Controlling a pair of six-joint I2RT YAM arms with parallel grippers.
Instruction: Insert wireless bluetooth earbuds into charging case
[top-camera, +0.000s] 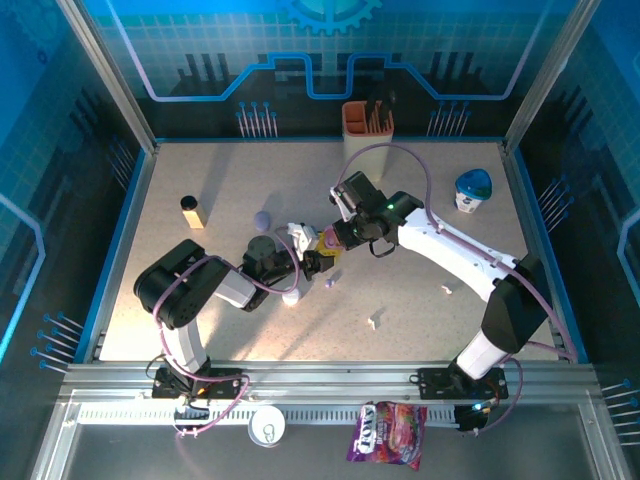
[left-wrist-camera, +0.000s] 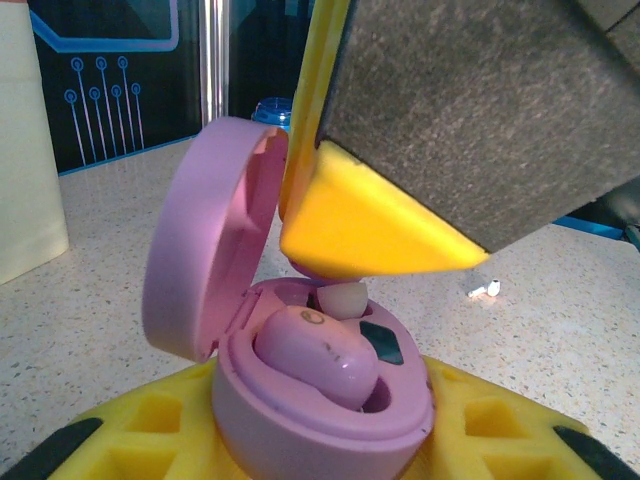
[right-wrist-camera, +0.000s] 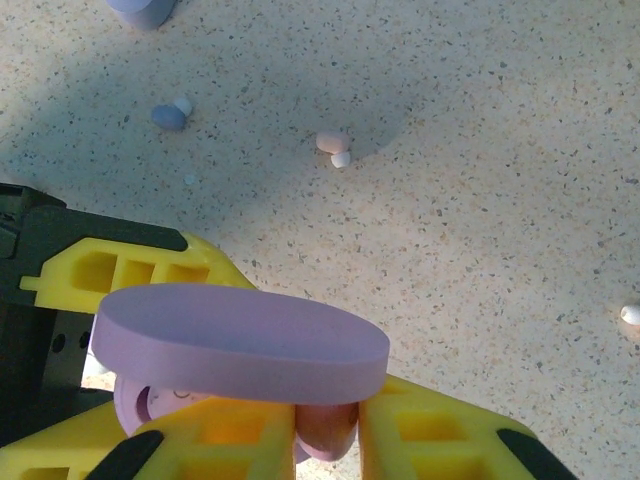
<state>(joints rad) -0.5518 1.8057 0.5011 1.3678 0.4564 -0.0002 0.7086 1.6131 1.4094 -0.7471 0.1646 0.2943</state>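
Observation:
A pink charging case (left-wrist-camera: 262, 432) sits between the yellow fingers of my left gripper (left-wrist-camera: 320, 445), which is shut on it. Its lid (left-wrist-camera: 200, 240) stands open. One pink earbud (left-wrist-camera: 315, 355) lies in the near slot. My right gripper (right-wrist-camera: 325, 440) is part open around a second pink earbud (right-wrist-camera: 326, 432) and hovers over the far slot. That earbud's white tip (left-wrist-camera: 341, 298) shows just under a right fingertip (left-wrist-camera: 370, 235). From above, both grippers meet at mid-table around the case (top-camera: 327, 241).
Loose on the table are a blue earbud (right-wrist-camera: 168, 116), a pink earbud (right-wrist-camera: 333, 143) and a white piece (right-wrist-camera: 630, 314). A lilac case (top-camera: 262, 218) lies left of the grippers. An orange holder (top-camera: 368, 125) stands at the back and a small bottle (top-camera: 192, 211) at the left.

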